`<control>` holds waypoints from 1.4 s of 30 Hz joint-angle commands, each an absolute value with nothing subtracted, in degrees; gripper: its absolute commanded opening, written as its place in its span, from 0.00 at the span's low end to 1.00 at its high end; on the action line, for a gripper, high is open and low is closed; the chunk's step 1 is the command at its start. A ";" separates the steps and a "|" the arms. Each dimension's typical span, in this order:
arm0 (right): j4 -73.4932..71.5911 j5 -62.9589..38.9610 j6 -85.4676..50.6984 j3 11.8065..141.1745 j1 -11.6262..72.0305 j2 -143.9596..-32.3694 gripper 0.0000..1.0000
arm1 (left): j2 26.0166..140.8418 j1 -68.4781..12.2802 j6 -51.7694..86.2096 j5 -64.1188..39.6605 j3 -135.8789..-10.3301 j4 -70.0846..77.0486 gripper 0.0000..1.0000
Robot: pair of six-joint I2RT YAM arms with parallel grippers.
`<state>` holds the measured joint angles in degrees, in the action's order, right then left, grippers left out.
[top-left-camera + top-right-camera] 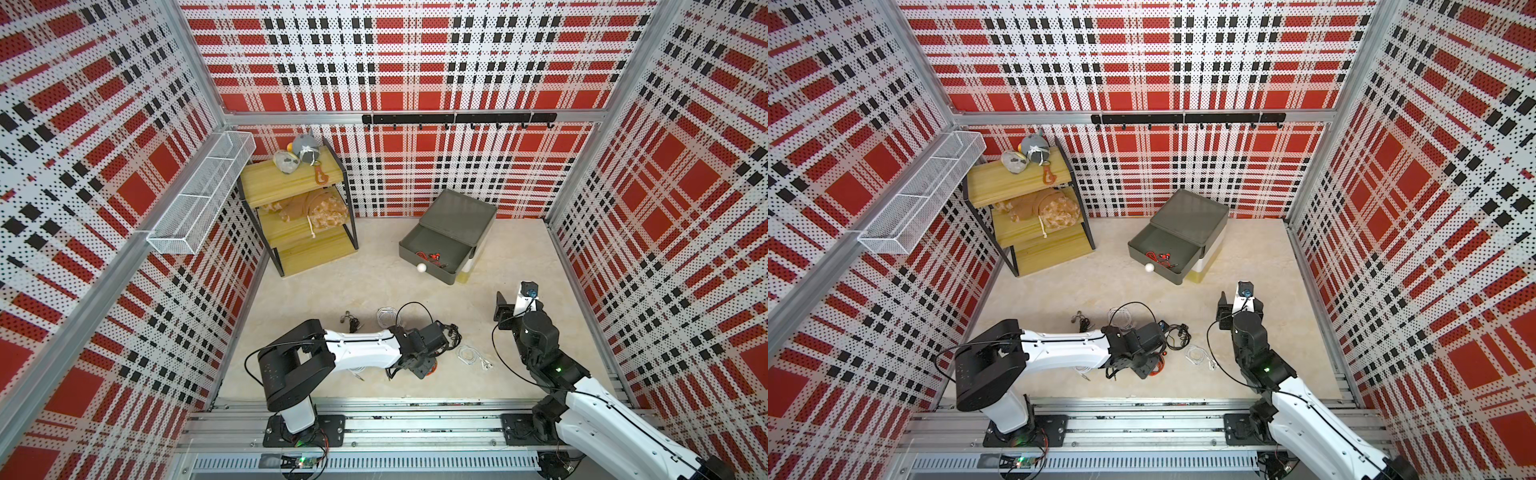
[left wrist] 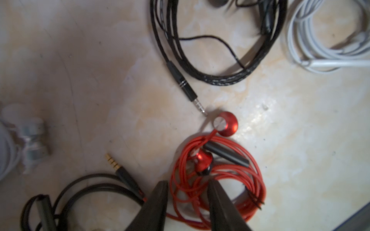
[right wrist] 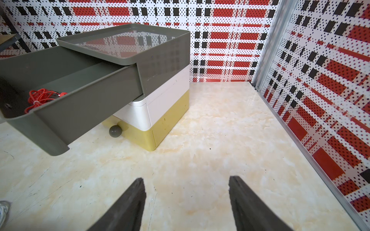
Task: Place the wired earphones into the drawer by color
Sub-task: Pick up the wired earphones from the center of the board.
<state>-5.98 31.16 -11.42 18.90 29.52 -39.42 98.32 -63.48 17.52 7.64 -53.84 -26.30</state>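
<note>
Left wrist view first: the left pincer [image 2: 187,183] is seen low over the pale marbled surface [image 2: 80,70]. Its two dark fingers are set at a narrowish gap, with several strands of a coiled red wired earphone bundle [image 2: 203,160] sitting between them. Those strands look loose, not squashed, and the coil is lying flat on the surface, so nothing is lifted. One red earbud sticks out of the coil, and the jack plug of a black braided earphone bundle [image 2: 185,86] is pointed right at it, almost touching. A second black earphone bundle [image 2: 124,176] with a gold-tipped plug lies just beside the pincer. A white earphone bundle [image 2: 300,46] is seen past the braided one.

Right wrist view: the right pincer [image 3: 187,179] is held wide, with nothing between the fingers but bare surface. Ahead of it stands the small boxy plastic three-drawer cabinet [image 3: 164,60]. Its dark grey top drawer [image 3: 90,106] is pulled out, and another red earphone bundle [image 3: 40,98] is already lying inside. The white middle drawer [image 3: 138,112] and mustard yellow bottom drawer [image 3: 140,138] are shut.

In both top views the cabinet is found near the back wall, white ball knob [image 1: 422,268] facing the arms. It's well apart from the loose earphones, which are clustered on the surface around the left arm's wrist.
</note>
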 commanded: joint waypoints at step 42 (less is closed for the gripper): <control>-6.67 33.66 -11.86 17.43 29.53 -34.98 0.72 | 86.19 -62.15 20.75 16.04 -60.23 -33.08 0.00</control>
<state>-5.96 32.62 -11.46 18.06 29.52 -35.83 88.60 -62.43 20.18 13.10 -58.50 -31.79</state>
